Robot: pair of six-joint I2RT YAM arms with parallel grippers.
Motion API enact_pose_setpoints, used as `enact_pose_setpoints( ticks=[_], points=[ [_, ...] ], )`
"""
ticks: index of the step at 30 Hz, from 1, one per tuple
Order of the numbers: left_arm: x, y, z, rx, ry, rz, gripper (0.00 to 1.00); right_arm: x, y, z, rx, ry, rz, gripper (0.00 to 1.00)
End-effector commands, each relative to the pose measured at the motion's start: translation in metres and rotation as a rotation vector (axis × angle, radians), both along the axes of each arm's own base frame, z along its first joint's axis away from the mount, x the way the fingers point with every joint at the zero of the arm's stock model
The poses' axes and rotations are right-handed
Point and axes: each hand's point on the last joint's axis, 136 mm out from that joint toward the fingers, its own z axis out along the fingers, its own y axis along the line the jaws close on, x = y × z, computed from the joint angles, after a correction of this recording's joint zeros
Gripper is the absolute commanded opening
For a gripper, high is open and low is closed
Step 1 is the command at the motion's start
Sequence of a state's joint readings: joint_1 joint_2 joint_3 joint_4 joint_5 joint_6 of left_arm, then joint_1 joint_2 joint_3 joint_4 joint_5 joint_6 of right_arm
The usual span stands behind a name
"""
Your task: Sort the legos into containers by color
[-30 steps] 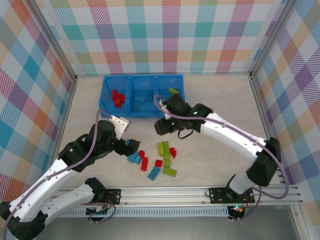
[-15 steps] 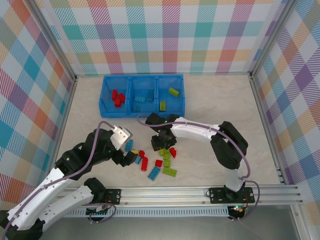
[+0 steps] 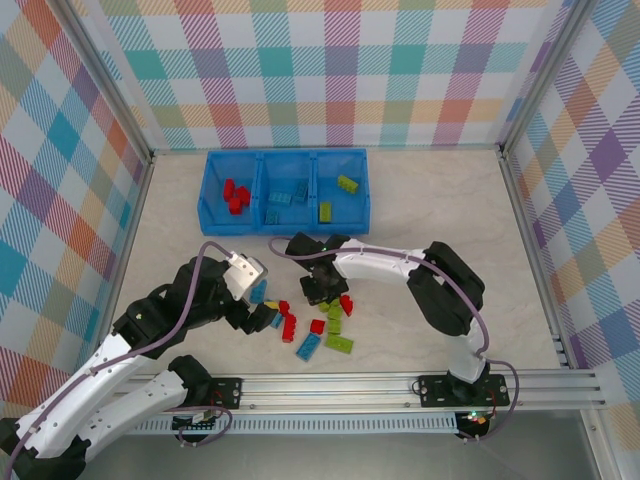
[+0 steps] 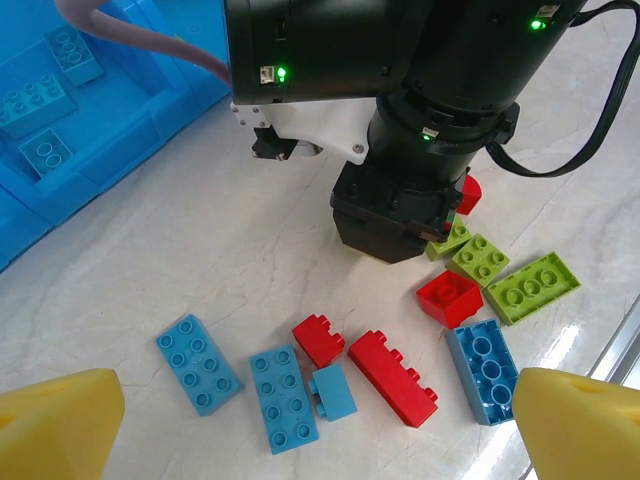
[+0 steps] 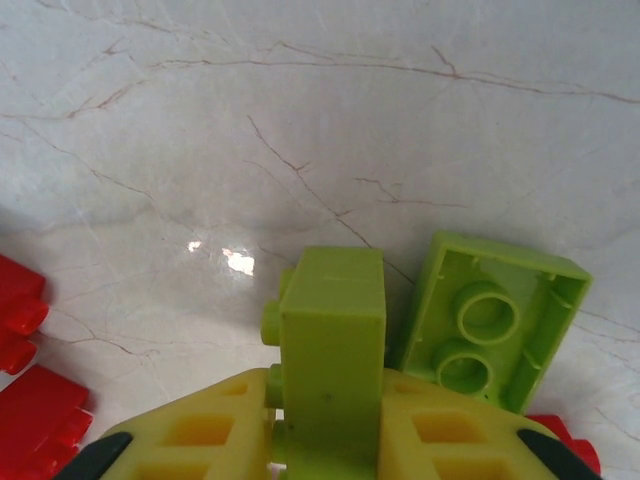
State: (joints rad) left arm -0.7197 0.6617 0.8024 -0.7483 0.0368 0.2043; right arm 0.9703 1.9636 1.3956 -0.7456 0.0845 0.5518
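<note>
Checkered walls (image 3: 340, 70) (pastel), marble tabletop (image 3: 440, 200).

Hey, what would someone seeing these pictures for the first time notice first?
The pastel checked walls, and the bright blue three-compartment plastic tray at the far side of the table, holding sorted bricks. Nearer the arms lies a scatter of red, light blue and lime green plastic bricks, where the right gripper is clamped on one lime green brick beside an upturned one.
</note>
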Motion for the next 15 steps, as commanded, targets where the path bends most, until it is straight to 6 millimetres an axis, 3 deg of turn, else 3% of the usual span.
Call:
enact_pose_setpoints(
  ticks=[1,6,10,15],
  points=[
    [0.001,-0.004,0.004,-0.017,-0.020,-0.021,1.00,0.002,0.006,0.023,0.044,-0.039,-0.003,0.20],
    [-0.002,-0.010,0.011,-0.061,-0.023,-0.037,1.00,0.021,0.005,0.089,0.187,-0.172,-0.010,0.19],
    [0.001,-0.024,0.028,-0.187,-0.013,-0.028,1.00,0.076,-0.026,0.140,0.209,-0.376,-0.078,0.20],
    [0.007,-0.037,0.033,-0.285,0.057,0.010,1.00,0.152,-0.055,0.161,0.218,-0.507,-0.149,0.21]
  ],
)
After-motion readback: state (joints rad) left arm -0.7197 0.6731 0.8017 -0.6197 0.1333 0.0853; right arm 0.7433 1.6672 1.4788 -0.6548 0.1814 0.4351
